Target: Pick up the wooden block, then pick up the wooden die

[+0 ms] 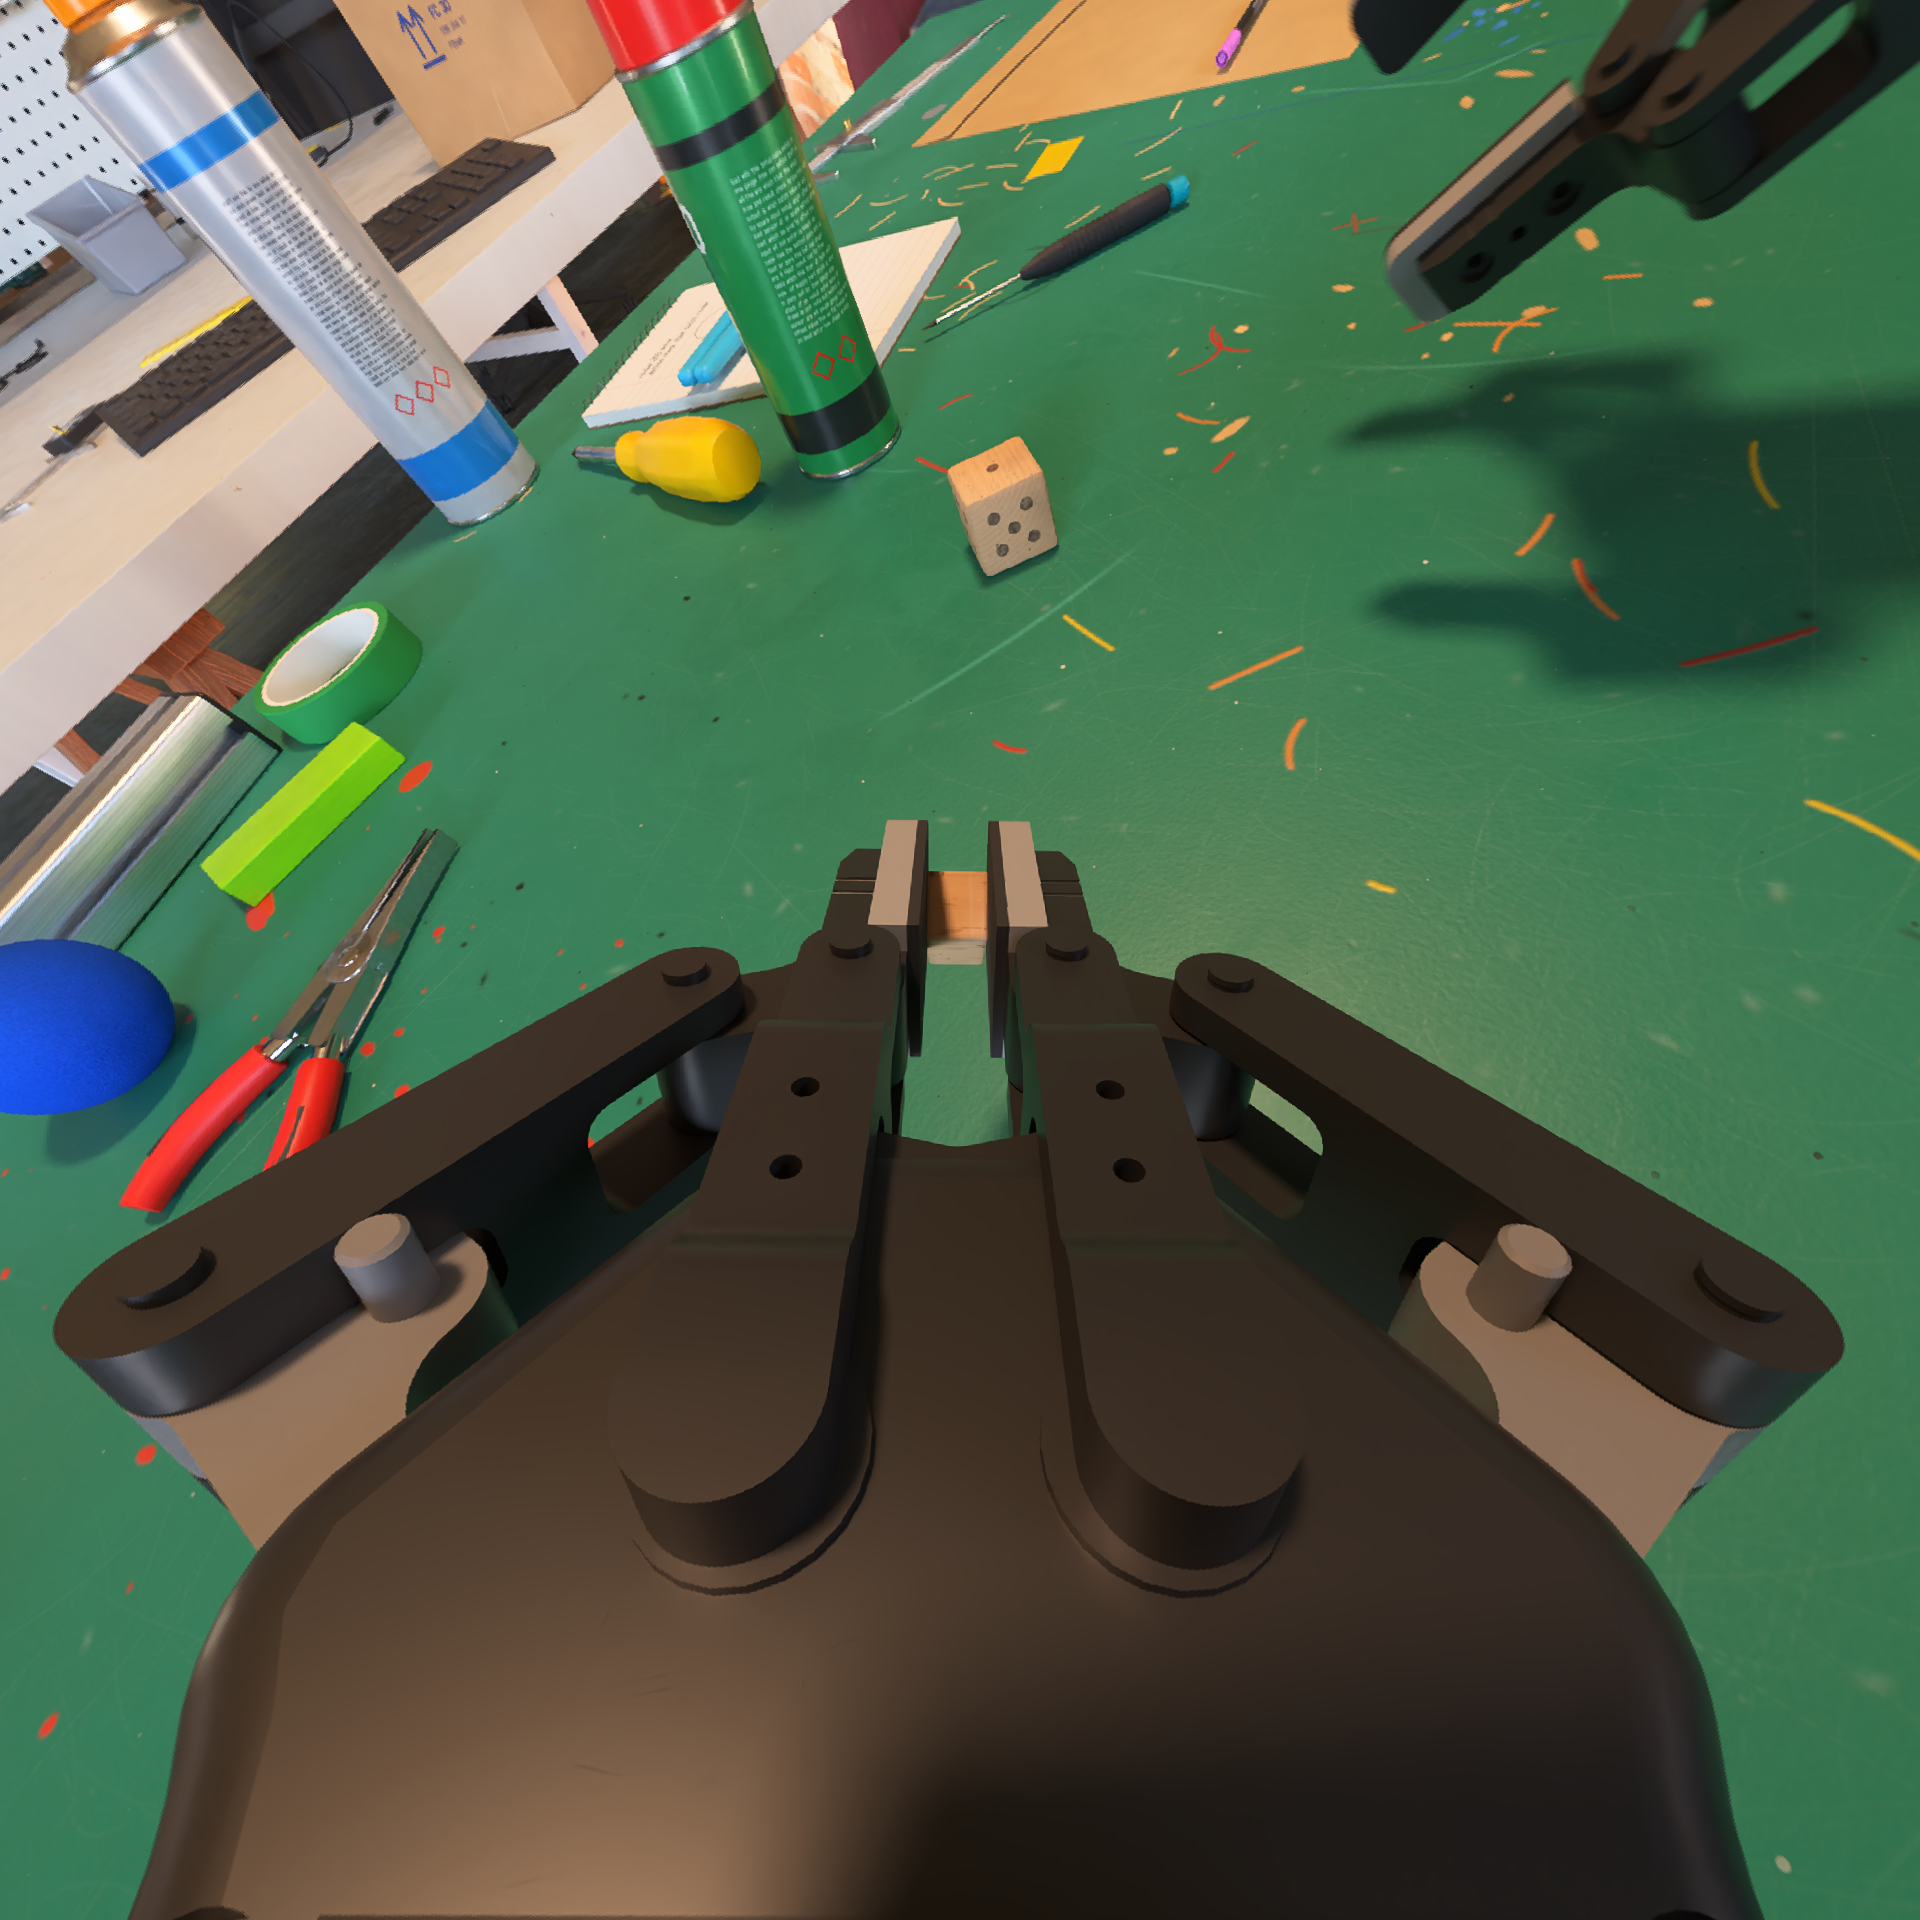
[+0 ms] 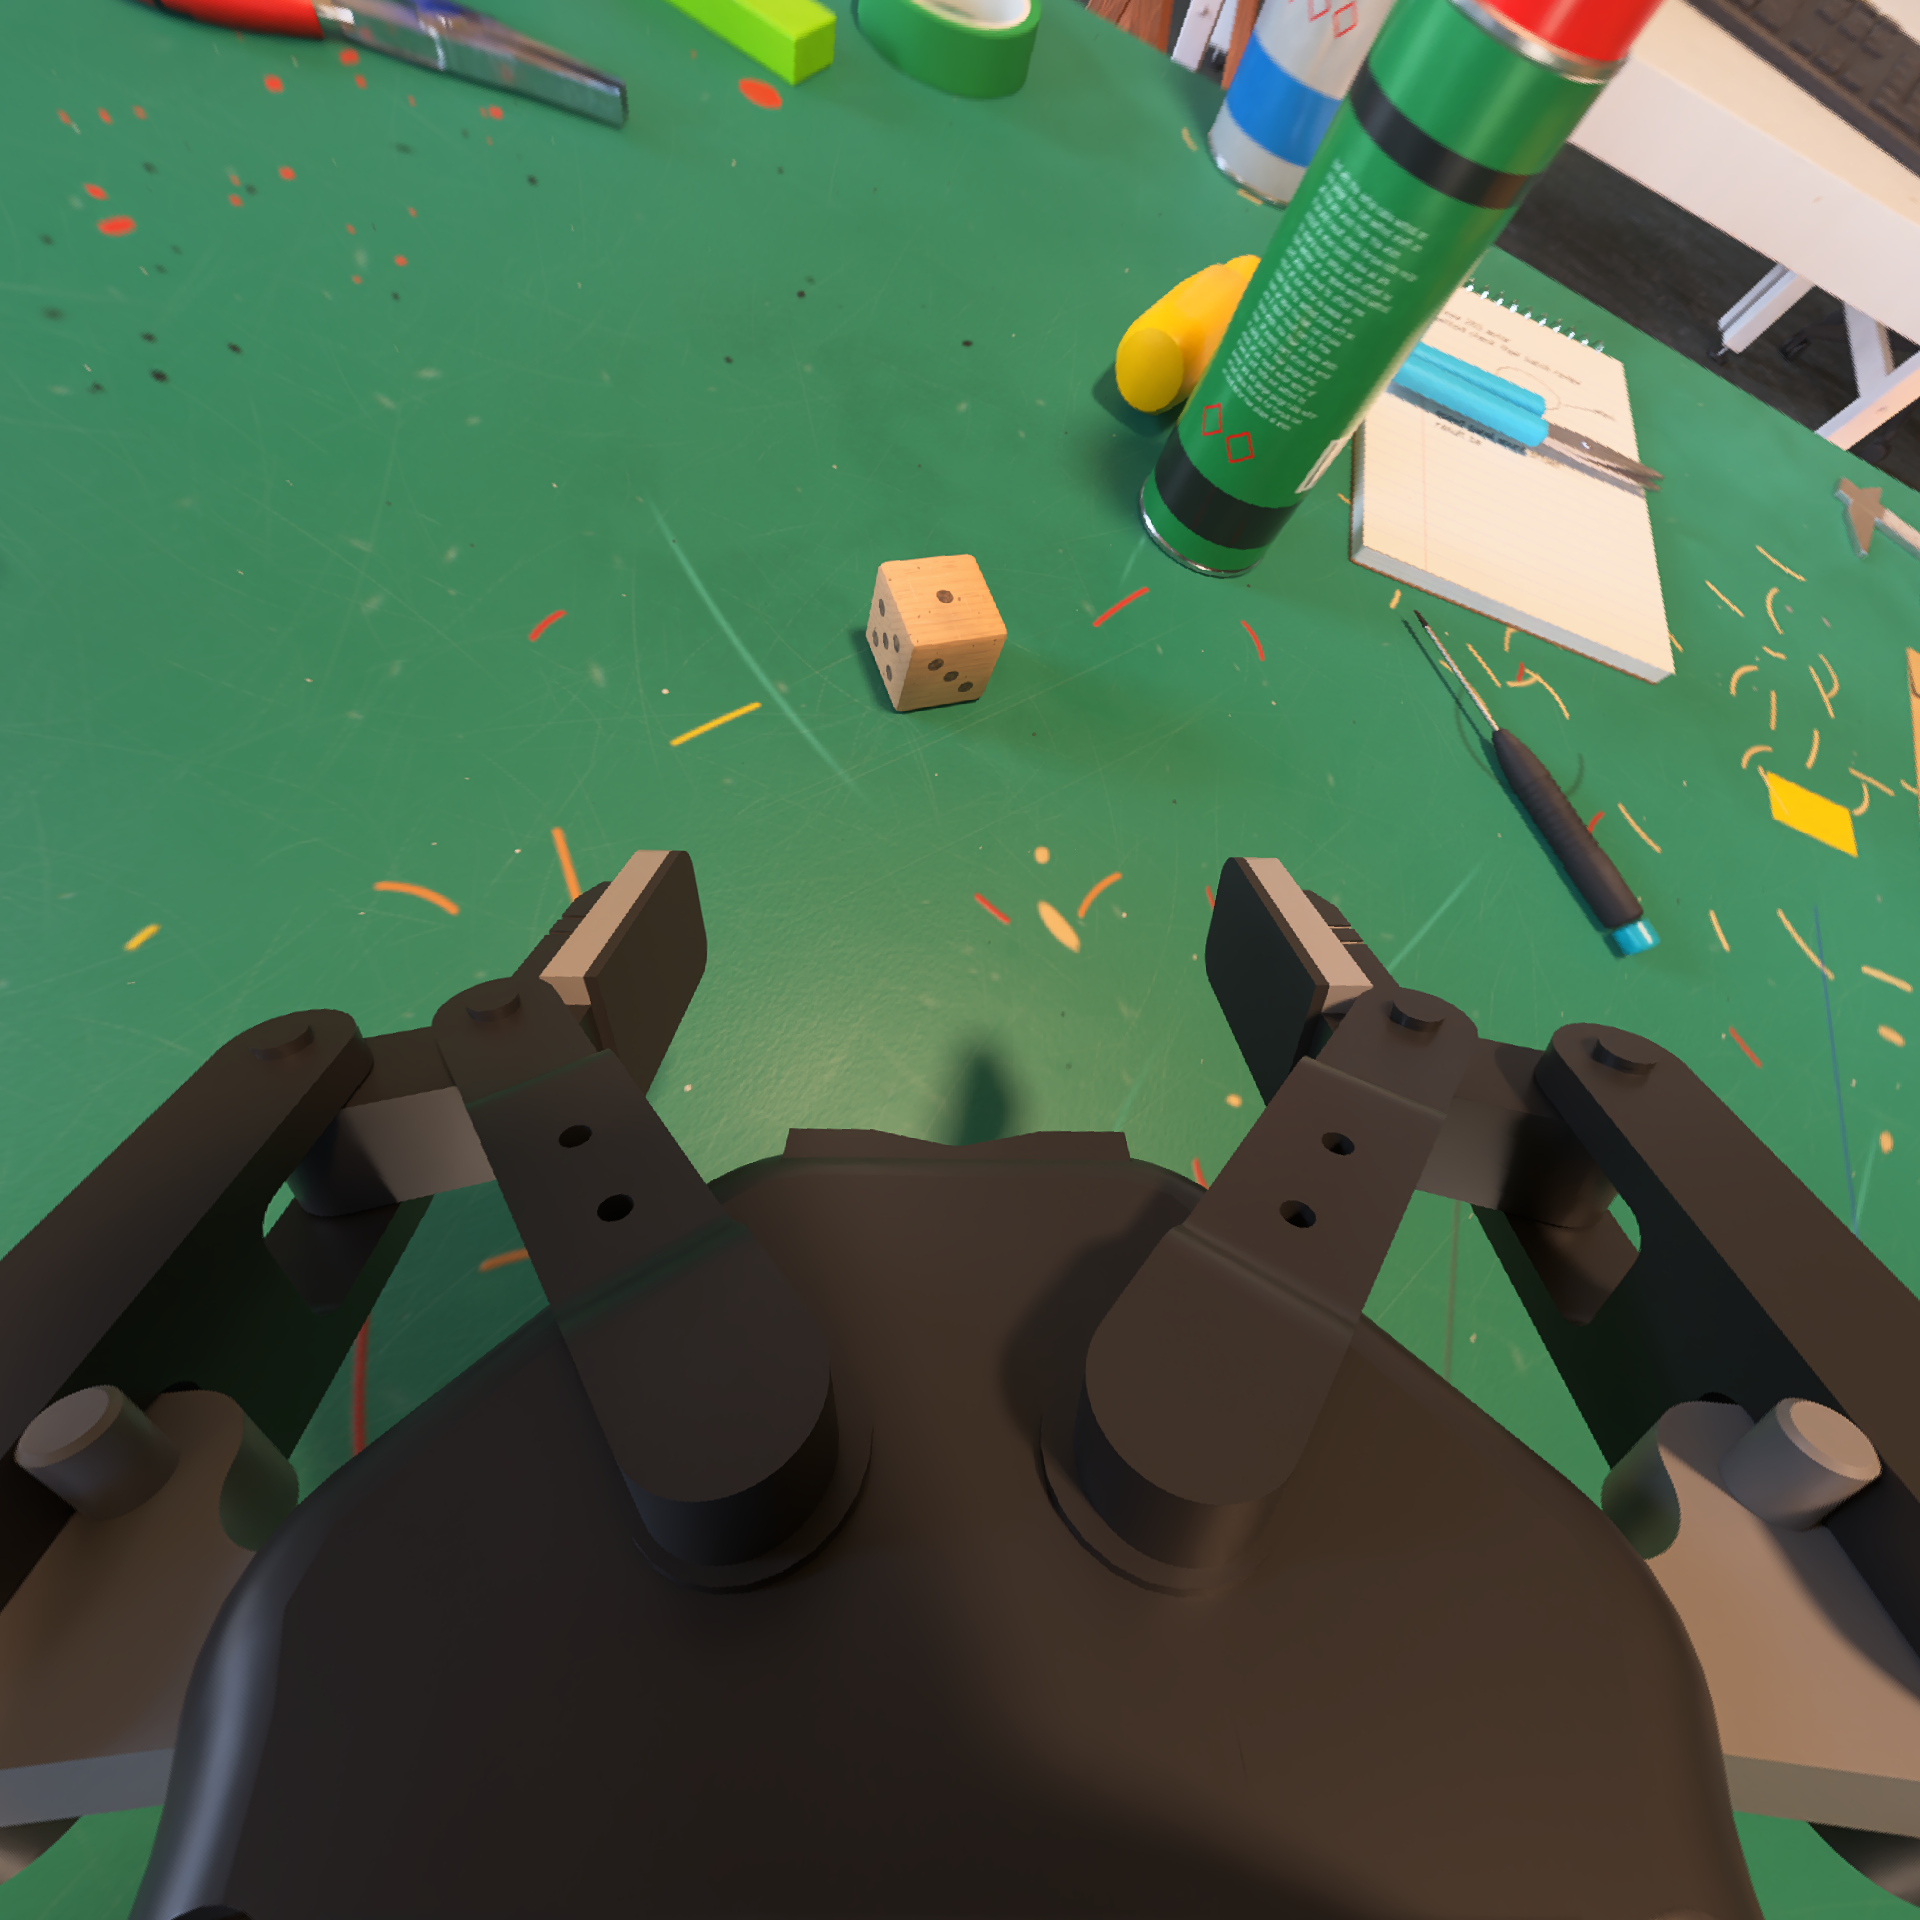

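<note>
From the left wrist view, my left gripper (image 1: 956,883) is pinching the wooden block (image 1: 956,902) between its pale pads: a small, plain piece with an orange-brown face and a lighter end, held off the green desk (image 1: 1351,935). The wooden die (image 1: 1003,506) sits well ahead of this gripper and a touch to the right, resting flat, with dark pips on pale grain. Ahead and to the left of it stand a glossy green spray can (image 1: 774,260) and a yellow-handled tool (image 1: 691,459); the other gripper hangs far ahead on the right.

From the right wrist view, my right gripper (image 2: 956,914) is spread wide with nothing between its fingers. The die (image 2: 935,632) lies almost straight ahead of it, near, on bare desk (image 2: 416,520), turned so one corner edge faces me. Being a cube, it has no long axis to line up with; I judge the fingers would need to meet two opposite flat faces, so a slight wrist turn may help. This arm is the free one and looks the nearer, so the die falls to it. The green can (image 2: 1340,301) leans ahead and to the right, clear of the die.
</note>
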`<action>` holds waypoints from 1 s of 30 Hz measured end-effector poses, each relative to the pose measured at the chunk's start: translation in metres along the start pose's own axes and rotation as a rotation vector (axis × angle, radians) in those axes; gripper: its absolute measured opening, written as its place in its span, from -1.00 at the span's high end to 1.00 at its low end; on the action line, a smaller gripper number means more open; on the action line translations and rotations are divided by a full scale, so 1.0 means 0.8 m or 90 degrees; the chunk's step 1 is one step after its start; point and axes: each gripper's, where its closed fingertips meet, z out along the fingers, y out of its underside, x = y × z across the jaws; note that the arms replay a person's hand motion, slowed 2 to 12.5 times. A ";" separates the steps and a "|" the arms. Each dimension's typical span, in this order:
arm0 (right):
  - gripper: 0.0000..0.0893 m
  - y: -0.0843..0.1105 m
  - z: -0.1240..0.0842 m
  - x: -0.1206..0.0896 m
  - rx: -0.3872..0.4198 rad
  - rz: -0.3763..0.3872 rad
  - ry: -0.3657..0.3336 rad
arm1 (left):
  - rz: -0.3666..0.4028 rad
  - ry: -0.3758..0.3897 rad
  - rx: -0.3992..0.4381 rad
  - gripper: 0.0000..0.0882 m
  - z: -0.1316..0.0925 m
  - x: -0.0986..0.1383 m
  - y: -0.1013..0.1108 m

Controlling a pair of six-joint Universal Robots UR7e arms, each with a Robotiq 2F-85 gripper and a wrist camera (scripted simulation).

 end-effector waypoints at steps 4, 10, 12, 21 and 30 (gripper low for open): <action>-0.87 -0.009 0.023 0.005 -0.044 -0.044 -0.012 | 0.002 -0.001 -0.001 0.77 -0.001 0.001 0.000; -0.81 -0.023 0.056 0.011 -0.097 -0.089 -0.035 | 0.011 -0.005 -0.006 0.77 -0.001 0.004 0.001; -0.77 -0.028 0.068 0.012 -0.110 -0.096 -0.044 | 0.016 -0.008 -0.007 0.77 -0.001 0.003 0.002; -0.59 -0.035 0.110 0.013 -0.178 -0.114 -0.092 | 0.023 -0.013 -0.010 0.77 -0.001 0.004 0.004; -0.48 -0.032 0.137 0.006 -0.238 -0.142 -0.125 | 0.023 -0.014 -0.007 0.77 -0.003 0.002 0.003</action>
